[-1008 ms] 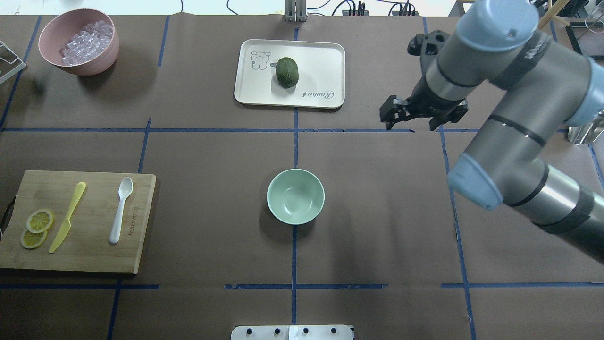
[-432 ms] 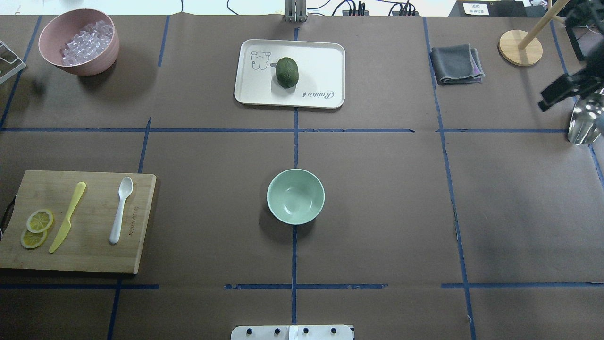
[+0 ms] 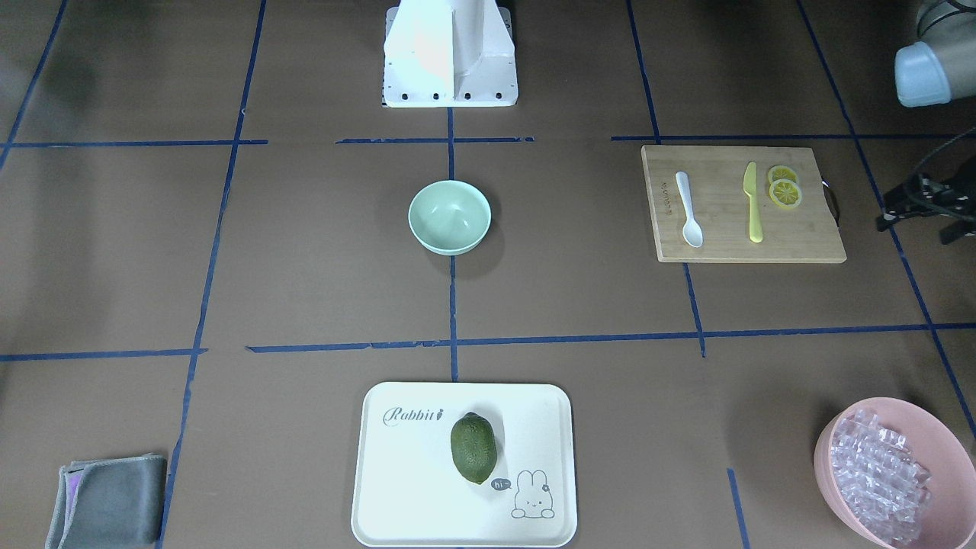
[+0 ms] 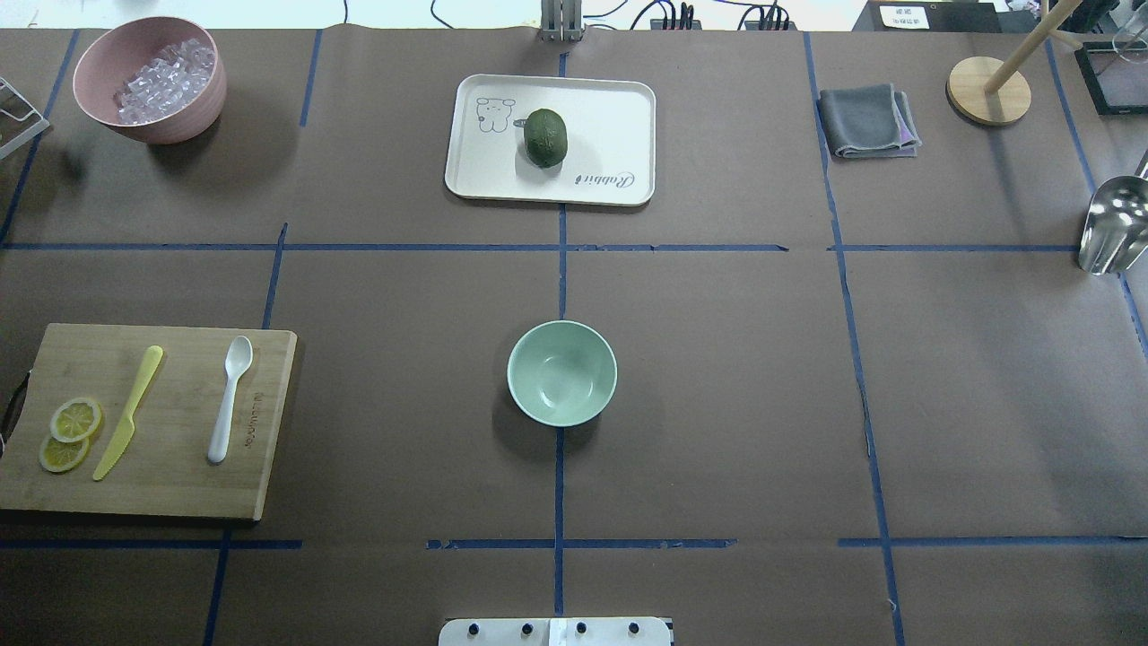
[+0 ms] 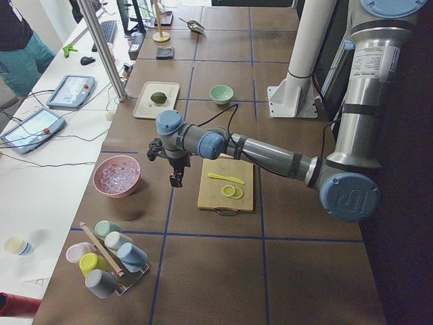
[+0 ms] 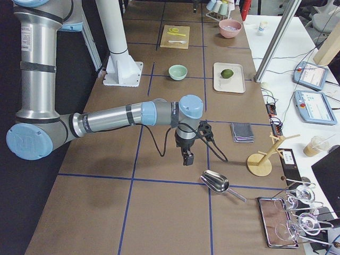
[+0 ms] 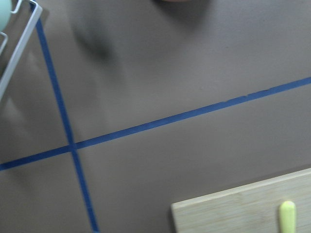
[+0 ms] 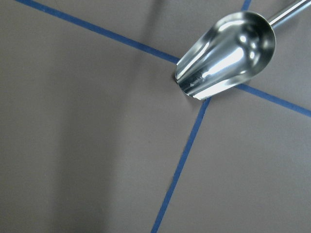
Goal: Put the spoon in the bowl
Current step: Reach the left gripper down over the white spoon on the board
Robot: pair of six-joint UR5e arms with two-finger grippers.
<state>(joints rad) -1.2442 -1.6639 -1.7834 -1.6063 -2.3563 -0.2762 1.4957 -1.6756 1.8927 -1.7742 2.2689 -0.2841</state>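
Note:
The white spoon [image 4: 230, 397] lies on the wooden cutting board [image 4: 170, 484] at the table's left, scoop toward the far side; it also shows in the front view [image 3: 688, 208]. The mint-green bowl [image 4: 562, 373] stands empty at the table's centre, and shows in the front view [image 3: 449, 216]. My left gripper [image 3: 915, 229] hovers beyond the board's outer side, fingers apart and empty; it points down in the left view [image 5: 175, 179]. My right gripper [image 6: 187, 156] hangs over the table's right end near a metal scoop [image 6: 215, 182]; it is open.
A yellow knife [image 4: 130, 411] and lemon slices [image 4: 70, 432] share the board. A pink bowl of ice cubes [image 4: 150, 79], a tray [image 4: 610, 108] with a green fruit [image 4: 545, 137], a grey cloth [image 4: 868, 121] and a wooden stand [image 4: 988, 90] sit along the far side.
My right arm has swung out of the overhead view to the right, uncovering the cloth, stand and scoop. Spoon and bowl have not moved.

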